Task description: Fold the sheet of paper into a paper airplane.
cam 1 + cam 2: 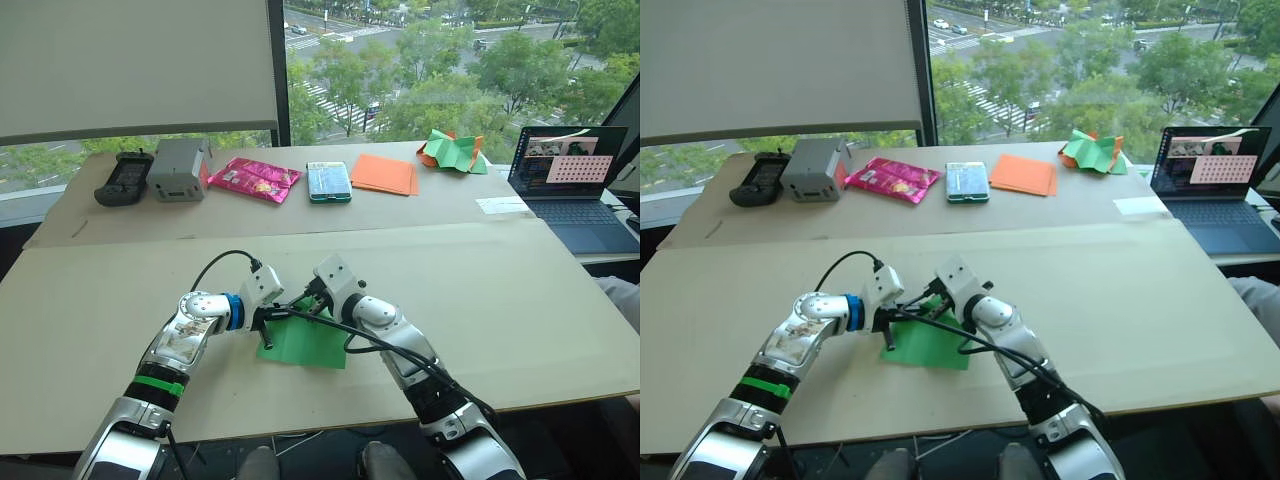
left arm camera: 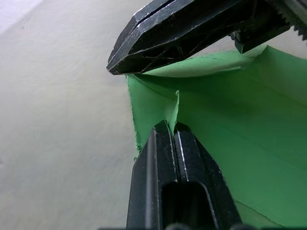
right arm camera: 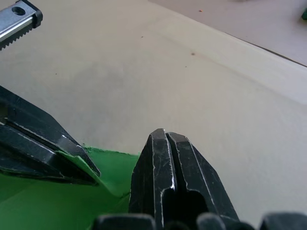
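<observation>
Sheet of paper (image 1: 305, 342) flat on beige table (image 1: 500, 300), near front edge; no legible writing; left gripper (image 2: 171, 125) pinching raised fold at far edge; right gripper (image 3: 165, 135) closed empty at same edge; laptop (image 1: 575, 180) right; window (image 1: 440, 60) behind, street and trees outside.

Far table edge: black controller (image 1: 123, 177), grey box (image 1: 179, 169), pink snack pack (image 1: 254, 180), orange sheets (image 1: 386, 173), laptop (image 1: 575, 182) at right.

Left gripper (image 2: 168, 125): I see my fingers pressed together, pinching a raised green fold.
Right gripper (image 3: 166, 135): fingers pressed together, tip just beside my left gripper, arms angled inward.
</observation>
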